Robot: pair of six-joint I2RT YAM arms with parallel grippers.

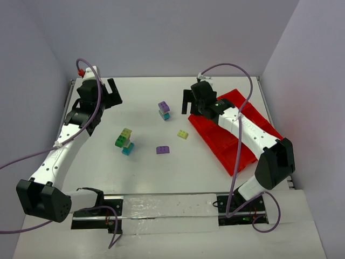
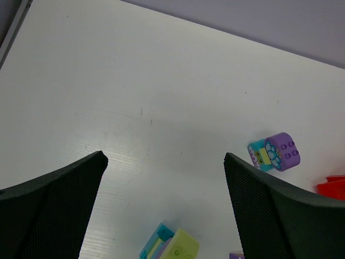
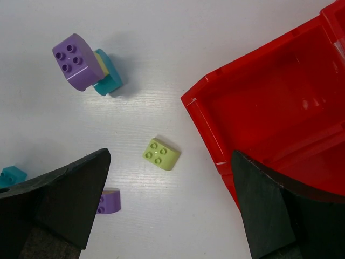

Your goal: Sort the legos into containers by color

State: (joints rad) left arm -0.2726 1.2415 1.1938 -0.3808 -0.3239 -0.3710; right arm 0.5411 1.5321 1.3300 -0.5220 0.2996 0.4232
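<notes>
The red tray (image 1: 226, 147) lies at the right, its compartments bare where they show. On the table lie a purple-on-yellow-and-teal stack (image 1: 164, 110), a pale yellow brick (image 1: 183, 134), a purple brick (image 1: 163, 150) and a yellow, green and teal stack (image 1: 125, 141). My left gripper (image 1: 110, 93) is open and empty at the far left, well away from the bricks. My right gripper (image 1: 190, 102) is open and empty above the table, beside the tray's far left corner. In the right wrist view the pale yellow brick (image 3: 161, 154) lies between the open fingers (image 3: 70, 199), below them.
The left wrist view shows the purple-topped stack (image 2: 275, 152), the top of the other stack (image 2: 171, 245) and a bit of the tray (image 2: 331, 186). The right wrist view shows the tray's corner (image 3: 202, 116), the purple-topped stack (image 3: 81, 67) and the purple brick (image 3: 109, 201). Walls enclose the table.
</notes>
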